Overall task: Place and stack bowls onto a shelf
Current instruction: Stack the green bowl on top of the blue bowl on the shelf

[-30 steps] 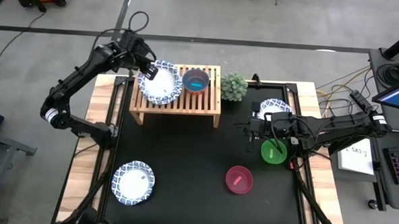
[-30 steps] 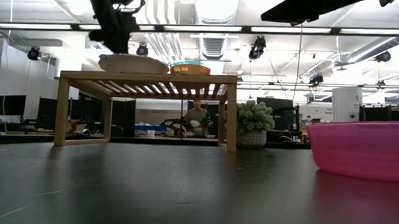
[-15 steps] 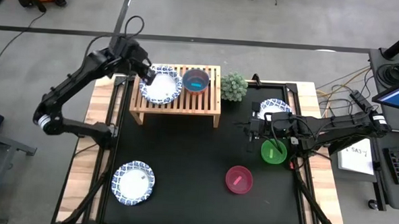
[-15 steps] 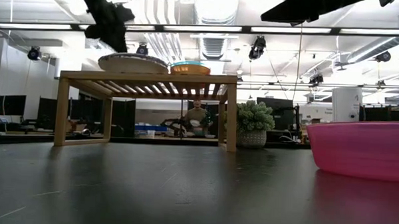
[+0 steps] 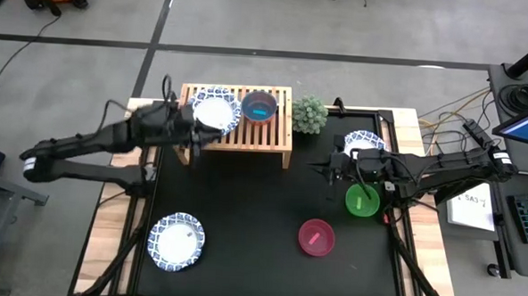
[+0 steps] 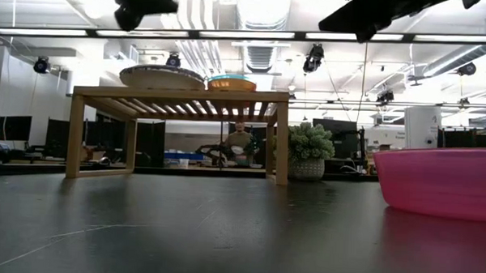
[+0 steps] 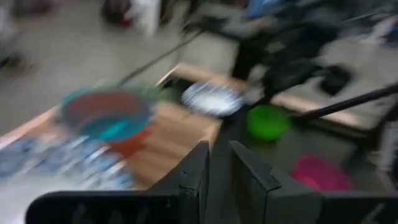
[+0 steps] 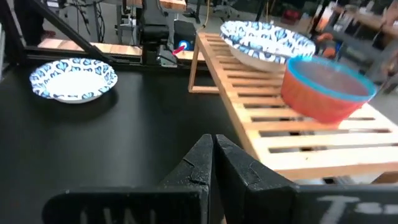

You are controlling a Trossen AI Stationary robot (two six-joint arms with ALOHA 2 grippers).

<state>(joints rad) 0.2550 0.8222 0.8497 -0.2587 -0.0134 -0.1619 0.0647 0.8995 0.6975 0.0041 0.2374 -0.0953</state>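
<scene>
On the light-wood shelf (image 5: 238,133) rest a white bowl with a blue patterned rim (image 5: 216,110) and a red bowl with a blue bowl nested in it (image 5: 260,106). Both stand on their bases on the slats, as the low view also shows for the patterned bowl (image 6: 160,75). My left gripper (image 5: 200,136) hovers above the shelf's near left corner, nearly level, with a narrow empty gap between its fingers (image 7: 219,180). My right gripper (image 5: 324,166) hangs shut (image 8: 212,140) over the mat right of the shelf, holding nothing.
On the black mat lie a patterned bowl (image 5: 176,241) at the near left, another (image 5: 362,142) under my right arm, a green bowl (image 5: 363,200) and a magenta bowl (image 5: 316,237). A small potted plant (image 5: 309,114) stands beside the shelf's right end.
My left gripper has drawn back from the patterned bowl on the shelf toward the table's near left, tipping up from pointing steeply down to nearly level. The bowl stays on the shelf's left end.
</scene>
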